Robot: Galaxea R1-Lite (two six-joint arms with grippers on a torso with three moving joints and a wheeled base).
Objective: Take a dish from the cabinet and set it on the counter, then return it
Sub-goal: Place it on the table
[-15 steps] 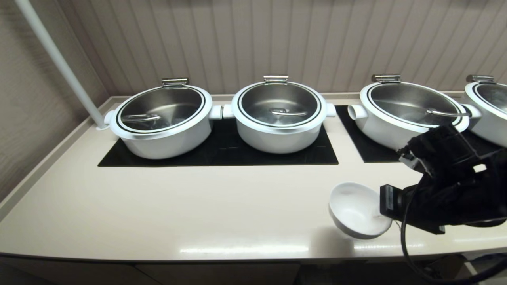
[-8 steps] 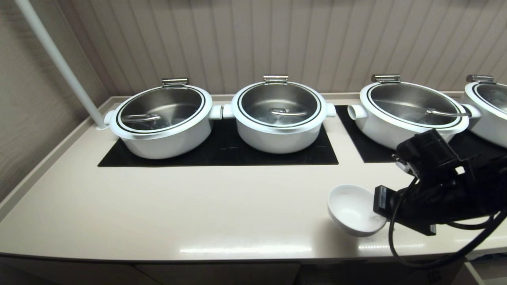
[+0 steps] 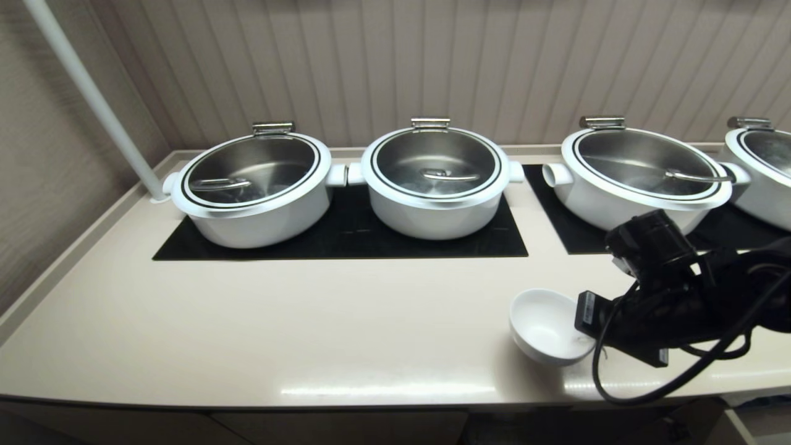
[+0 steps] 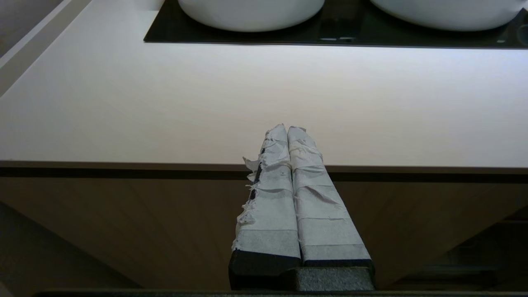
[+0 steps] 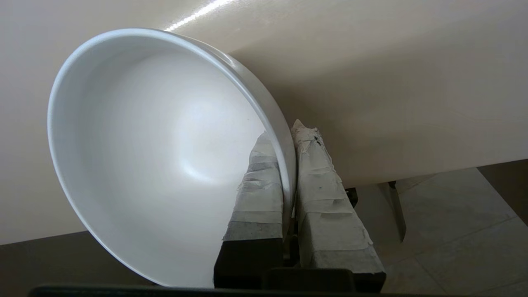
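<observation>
Dish [image 3: 547, 324] | pinched at rim by right gripper [image 5: 288, 136] | lowered and levelled since a second ago, near front edge of counter [image 3: 309, 321] | contact unclear | left gripper [image 4: 287, 130] clenched, idle.

i see four big white pots [image 3: 435, 185] with glass lids [image 3: 437, 162] lined up along the back, sitting on black inset panels [image 3: 346, 238]. a white pole [image 3: 93, 96] slants up at far left, against a ribbed wall [image 3: 432, 62].
</observation>
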